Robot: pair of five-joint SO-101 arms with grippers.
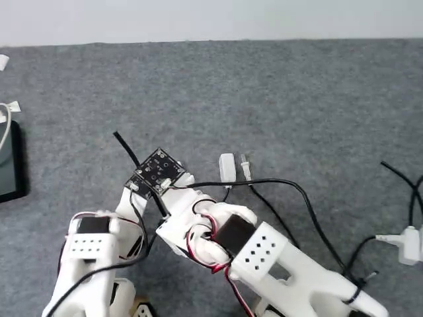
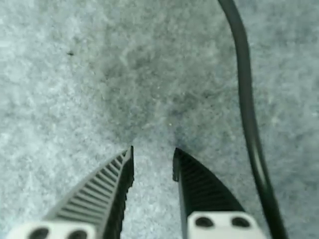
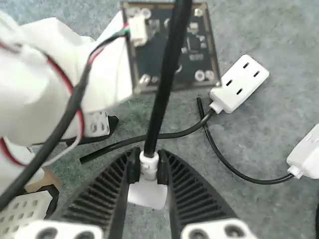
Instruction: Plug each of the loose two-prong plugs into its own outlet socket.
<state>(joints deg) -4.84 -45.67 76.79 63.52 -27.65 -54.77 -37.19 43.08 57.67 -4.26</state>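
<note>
Plug (image 3: 145,191) and right pincer (image 3: 147,158) are together. The white 2-prong plug is clamped between the ribbed black fingers, with its body sunk between them and its collar level with their tips. The prongs are hidden. Its black cord (image 3: 167,74) runs straight out past the tips and crosses over a dark circuit board (image 3: 194,45) on the other arm's wrist.

Just beside that board a white socket block (image 3: 239,83) lies flat on the grey surface (image 3: 279,40). Its 4 slots face up, and it is apart from the held plug and not touching it. A thin black lead (image 3: 219,154) leaves one corner of the block, and another curves to a second white piece (image 3: 306,152); what that piece is cannot be told.

The left pincer (image 2: 153,155) hangs close over bare surface. Its 2 fingers are parted by a narrow gap with nothing between them. A black cable (image 2: 249,114) lies beside one finger, not touching it.

In the high view the 2 arms come in from the near edge and crowd together near the middle of the surface. A white oblong piece (image 1: 227,167) lies just beside them there. Another white block (image 1: 410,244) sits at the right edge with leads attached, well apart from both arms.
</note>
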